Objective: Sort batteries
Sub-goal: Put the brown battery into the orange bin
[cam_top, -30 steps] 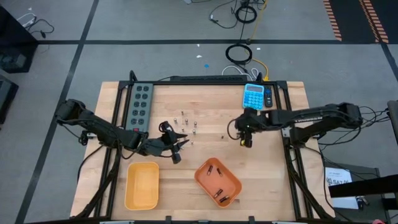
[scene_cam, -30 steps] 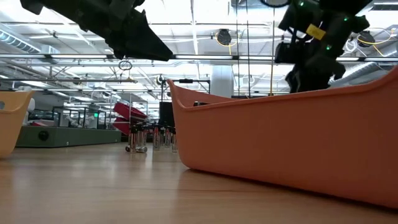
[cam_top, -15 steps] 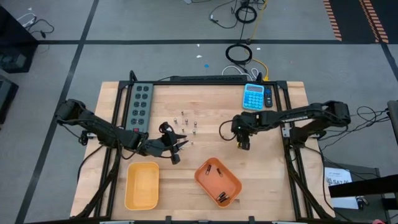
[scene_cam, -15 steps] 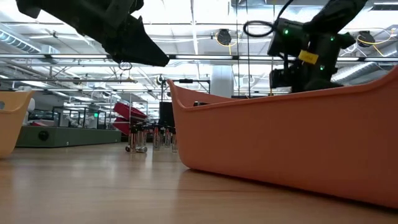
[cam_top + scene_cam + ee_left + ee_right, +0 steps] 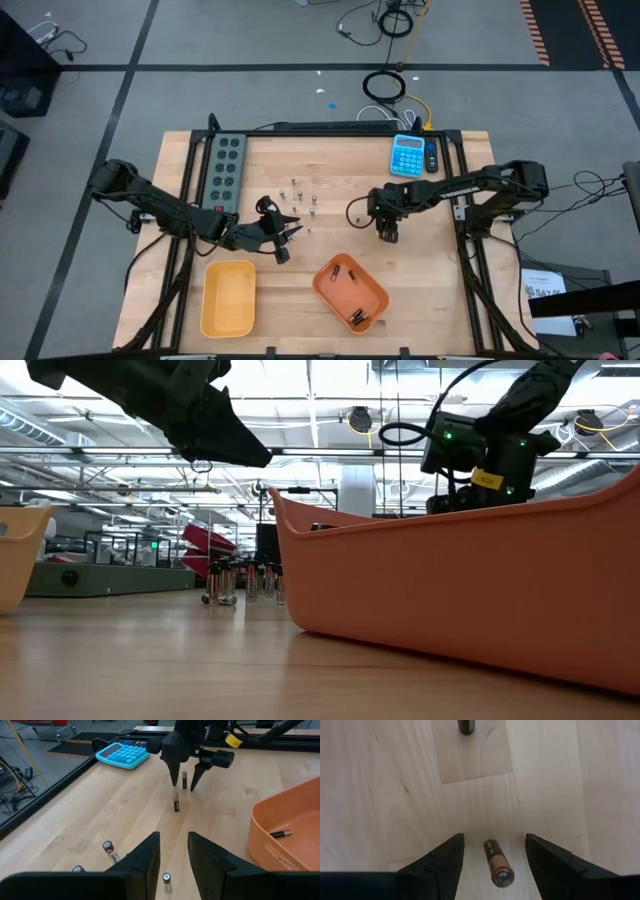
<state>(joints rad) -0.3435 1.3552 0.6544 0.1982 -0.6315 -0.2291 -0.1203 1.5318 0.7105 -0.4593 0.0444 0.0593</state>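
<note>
Several small batteries (image 5: pixel 300 196) stand and lie in a loose group mid-table. One dark, copper-ended battery (image 5: pixel 497 862) stands on end apart from them, toward the right, with another (image 5: pixel 175 801) standing near it. My right gripper (image 5: pixel 494 840) is open and low over the table. Its fingers stand on either side of the standing battery (image 5: pixel 184 779) without touching it. My left gripper (image 5: pixel 173 837) is open and hovers at the front-left edge of the group (image 5: pixel 290 236). A battery (image 5: pixel 166 881) stands below its fingers. The orange tray (image 5: pixel 372 288) holds a few batteries (image 5: pixel 280 834).
A yellow tray (image 5: pixel 228 297) sits near the front edge, left of the orange tray. A grey power strip (image 5: pixel 225 165) lies along the far left and a blue calculator (image 5: pixel 407 155) at the far right. In the low view the orange tray's wall (image 5: pixel 450 590) hides my right gripper's fingers.
My right gripper has come down, so its open fingers now flank a standing battery. My left arm has kept still, and a battery in the orange tray has rolled.
</note>
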